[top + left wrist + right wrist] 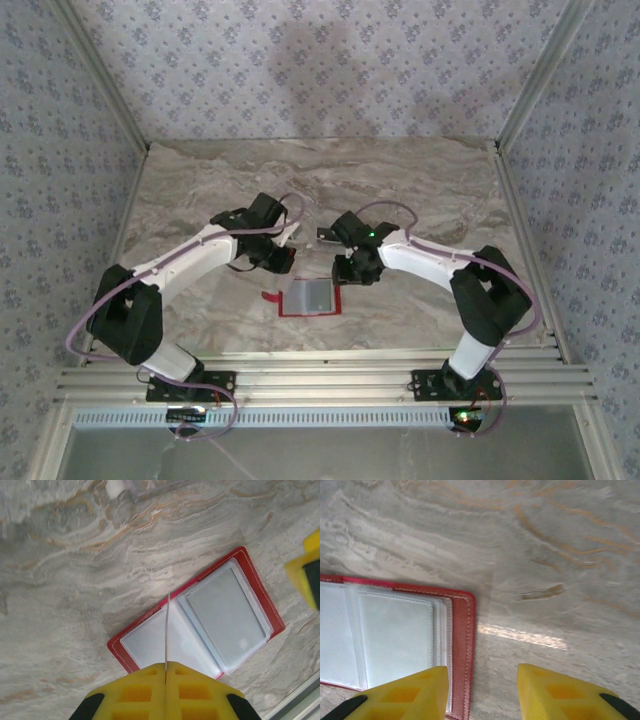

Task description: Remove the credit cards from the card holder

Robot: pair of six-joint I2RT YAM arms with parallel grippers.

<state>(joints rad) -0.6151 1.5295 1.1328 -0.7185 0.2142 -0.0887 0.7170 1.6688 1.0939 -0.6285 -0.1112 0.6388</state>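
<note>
Card holder (310, 297) is lying open and flat on the marble table (430, 180), down near the front edge between my two arms. Its clear pockets face up and its red strap tab (268, 296) pokes out to the left. Left gripper (166, 669) hangs above it with the jaws pinched tight on a thin credit card (167, 630), which I see edge-on from the wrist cam. Right gripper (482, 674) is over the holder's right border, jaws partway apart with nothing between them, one finger over the red edge and the other over bare table.

Beige marbled tabletop (420, 180) between pale, floral-patterned walls (300, 60)
</note>
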